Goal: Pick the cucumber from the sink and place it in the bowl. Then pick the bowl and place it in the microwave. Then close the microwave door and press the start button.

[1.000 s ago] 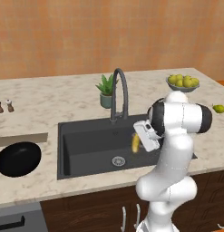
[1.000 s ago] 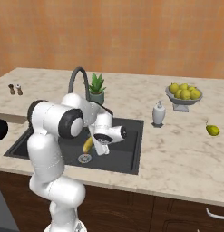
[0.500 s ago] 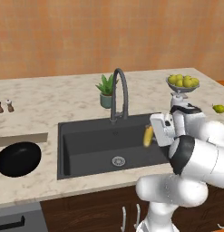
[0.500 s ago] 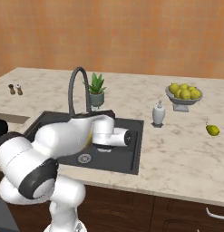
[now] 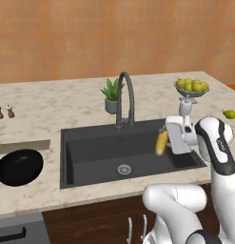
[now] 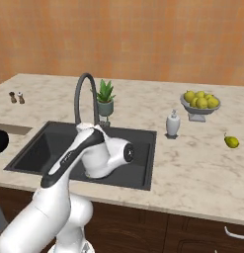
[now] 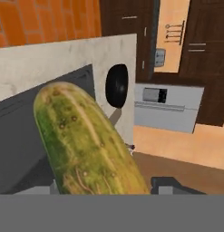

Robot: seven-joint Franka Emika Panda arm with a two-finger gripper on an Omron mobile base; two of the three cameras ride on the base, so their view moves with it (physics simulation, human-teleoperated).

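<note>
From the left base view, the gripper (image 5: 165, 140) is up over the right part of the sink (image 5: 90, 157), and the cucumber (image 5: 161, 142) stands nearly upright at its tip, clear of the basin floor, with the round drain (image 5: 124, 169) below and to its left. The black bowl (image 5: 18, 167) sits on the counter (image 5: 66, 107) left of the sink, well apart from the cucumber. The gooseneck faucet (image 5: 126, 97) rises at the far rim with a potted plant (image 5: 111, 95) just behind it, a footed fruit bowl (image 5: 191, 87) stands far right, 1 loose pear (image 5: 229, 114) lies beyond it, and 2 small shakers (image 5: 4, 111) stand far left. Over to the right base view: the arm leans across the sink (image 6: 49, 141), the faucet (image 6: 84, 96) and plant (image 6: 105, 98) stand behind it, a soap dispenser (image 6: 173, 123) sits right of the basin, then the fruit bowl (image 6: 200, 103) and the pear (image 6: 231, 142). In the hand view, the cucumber (image 7: 86, 140) looms large between the 2 fingertips (image 7: 165, 183), which are spread wide around it and pinching it; the bowl (image 7: 116, 85) shows dark on the pale counter beyond.
</note>
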